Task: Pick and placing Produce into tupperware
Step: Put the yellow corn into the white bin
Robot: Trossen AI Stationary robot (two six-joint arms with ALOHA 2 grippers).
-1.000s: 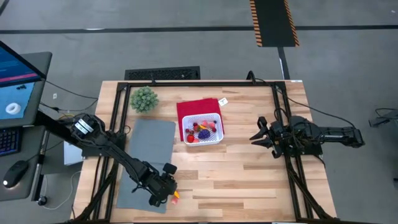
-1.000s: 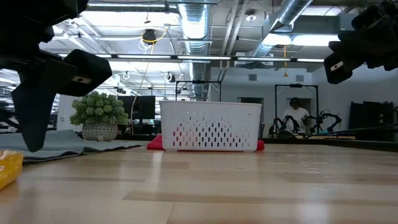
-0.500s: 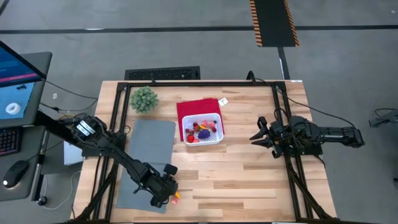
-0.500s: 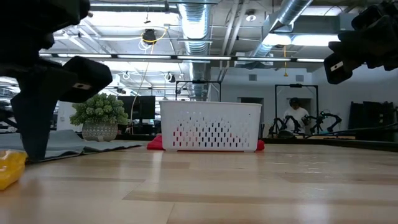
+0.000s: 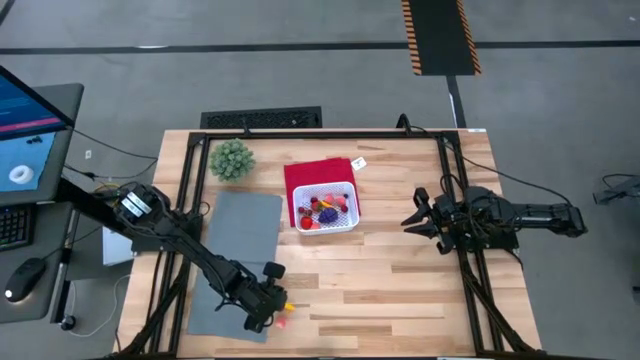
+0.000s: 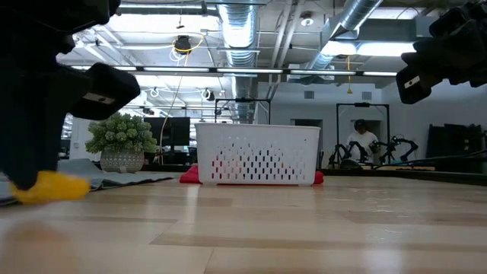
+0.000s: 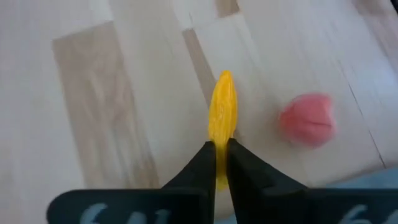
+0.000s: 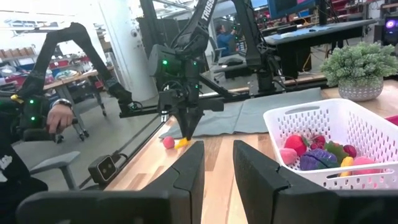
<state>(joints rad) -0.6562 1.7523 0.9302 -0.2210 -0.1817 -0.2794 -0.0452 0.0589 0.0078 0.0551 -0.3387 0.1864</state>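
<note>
Produce, held piece: yellow piece (image 7: 222,109), slim, pinched by its near end in the left claw (image 7: 221,149), at the surface's front edge well away from the tupperware.
Produce, loose piece: pink piece (image 7: 306,120), on the surface just beside the yellow one.
Step advice: lift straight and slowly; the grip is on the tip only, so the piece could pivot or slip. Clear the basket wall before letting go.
Tupperware: white latticed basket (image 5: 328,209), mid-surface on a red cloth (image 5: 312,173), already holding red, pink and purple pieces.
Right claw (image 5: 416,219): fingers apart, empty, waiting well to the basket's right.
</note>
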